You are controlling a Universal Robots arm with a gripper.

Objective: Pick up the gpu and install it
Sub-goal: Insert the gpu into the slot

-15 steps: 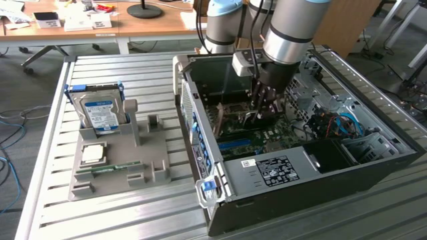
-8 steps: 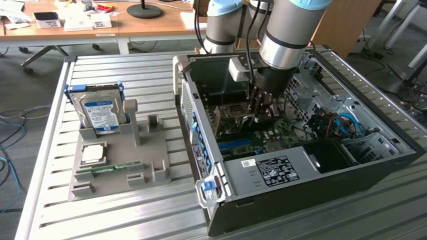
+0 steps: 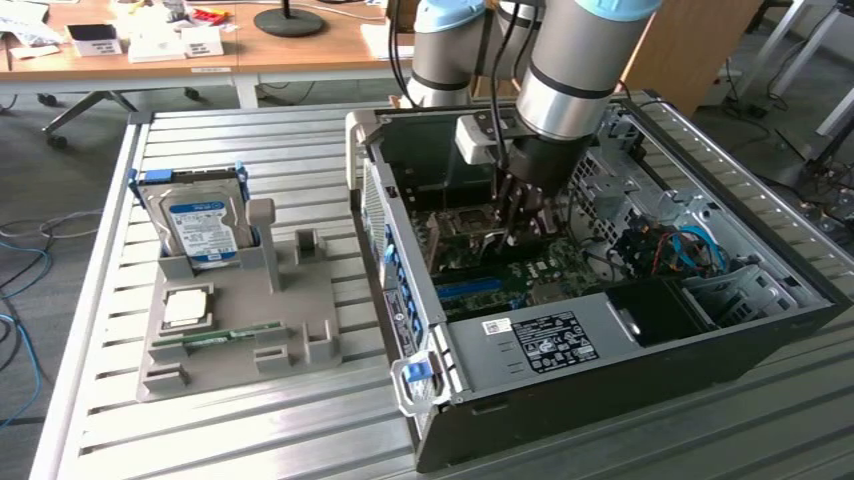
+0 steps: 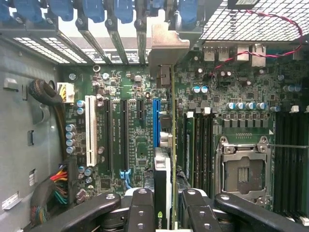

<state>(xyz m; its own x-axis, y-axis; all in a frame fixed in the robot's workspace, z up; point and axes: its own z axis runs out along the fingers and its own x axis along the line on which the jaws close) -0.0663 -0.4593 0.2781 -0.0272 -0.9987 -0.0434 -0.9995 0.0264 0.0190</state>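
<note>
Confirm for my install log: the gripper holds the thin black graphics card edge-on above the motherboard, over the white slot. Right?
Not quite. The wrist view shows the gripper holding the gpu edge-on over the blue slot; the white slot stands apart.

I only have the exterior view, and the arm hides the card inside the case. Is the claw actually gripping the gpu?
Observer: Yes. The wrist view shows the claw shut on the thin flat rectangular gpu card, seen edge-on between its fingers.
Operator: Where's its bracket?
Observer: The silver metal bracket is at the end away from the claw.
Operator: Lined up with a slot?
Observer: The card's edge looks just beside the long blue slot, on the side of the square metal CPU socket. I cannot tell whether it is seated.
</note>
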